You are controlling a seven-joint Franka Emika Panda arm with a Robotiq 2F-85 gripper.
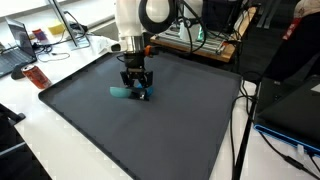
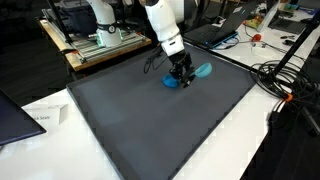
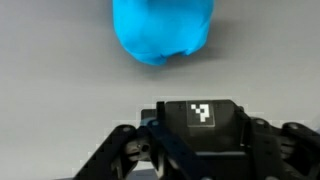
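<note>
Black Robotiq gripper [image 1: 137,88] sits low over the dark grey mat [image 1: 150,130], jaws partly open. A black block with a white-patterned marker shows between them in the wrist view, and they look stopped on it, not shut on air. In both exterior views the fingertips are down at or just above the mat surface; can't tell if they actually touch it.

Right at the gripper lies a bright blue soft rounded object [image 3: 162,28], plush or cloth by the look. In an exterior view [image 1: 124,92] it pokes out left of the gripper, touching or just beside the fingers. In an exterior view [image 2: 196,72] it lies partly behind the fingers and sticks out to the right. In the wrist view it's at the far edge of the frame, clear of the gripper body, w/ bare mat between.

Outward: mat covers most of the white table [image 1: 30,120]. Cables [image 2: 285,85] trail off the right side, laptop [image 1: 18,48] at far left, a rack w/ electronics [image 2: 95,40] beyond the far edge.

Judgement: step in hand is working at the blue object, prob. bringing the held block to it. Next move would call for keeping hold of the block and working it at the blue object. Soft shape means it may squash or slip sideways.
</note>
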